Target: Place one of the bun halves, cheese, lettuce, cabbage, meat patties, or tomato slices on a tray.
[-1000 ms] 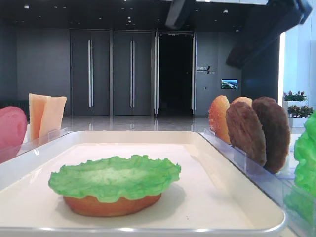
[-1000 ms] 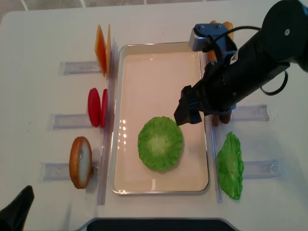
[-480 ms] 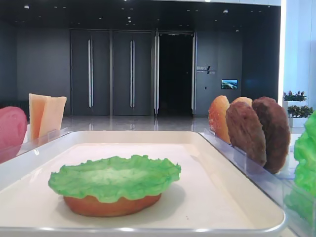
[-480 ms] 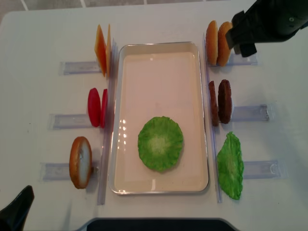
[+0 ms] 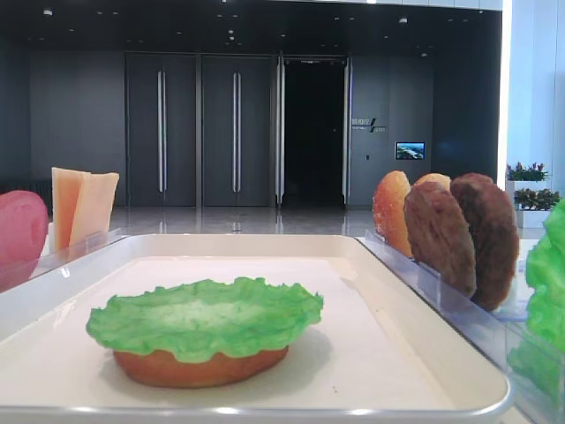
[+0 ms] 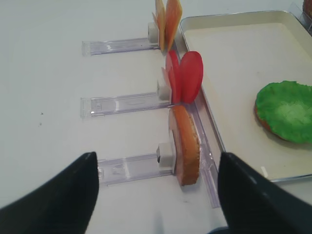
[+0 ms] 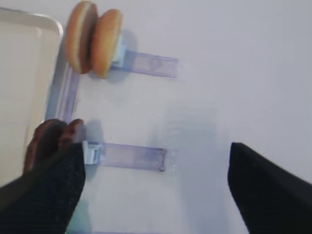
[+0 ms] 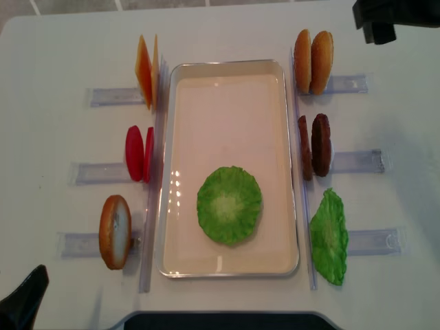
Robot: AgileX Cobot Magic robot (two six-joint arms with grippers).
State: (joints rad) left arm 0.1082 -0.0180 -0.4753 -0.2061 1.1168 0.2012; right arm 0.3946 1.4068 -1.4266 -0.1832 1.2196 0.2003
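A cream-white tray [image 8: 230,82] is seen lying lengthwise in the middle of the white worktop [image 8: 55,55]. Toward the near end of the tray a lettuce leaf [image 8: 229,205] is laid flat on a bun half [image 5: 199,367], whose orange-brown edge is visible under the leaf in the low front view and the left wrist view. The rest of the tray's liner is bare.

Clear plastic racks [image 8: 110,96] are set on the worktop along both long sides of the tray. On the left side, two cheese slices [image 8: 145,71] are stood upright at the far rack, two tomato slices [image 8: 139,153] at the middle rack, and one bun half [image 8: 115,231] at the near rack. On the right side, two bun halves [image 8: 313,60] are stood at the far rack, two meat patties [image 8: 315,145] at the middle rack, and a second lettuce leaf [image 8: 328,237] at the near rack.

The right gripper [image 7: 156,195] is held above the bare worktop to the right of the patties, well apart from the tray; its jaws are spread wide and nothing is grasped between them. The left gripper [image 6: 156,200] is held near the front left corner of the worktop, in front of the single bun half; its jaws are likewise parted, with nothing between them.
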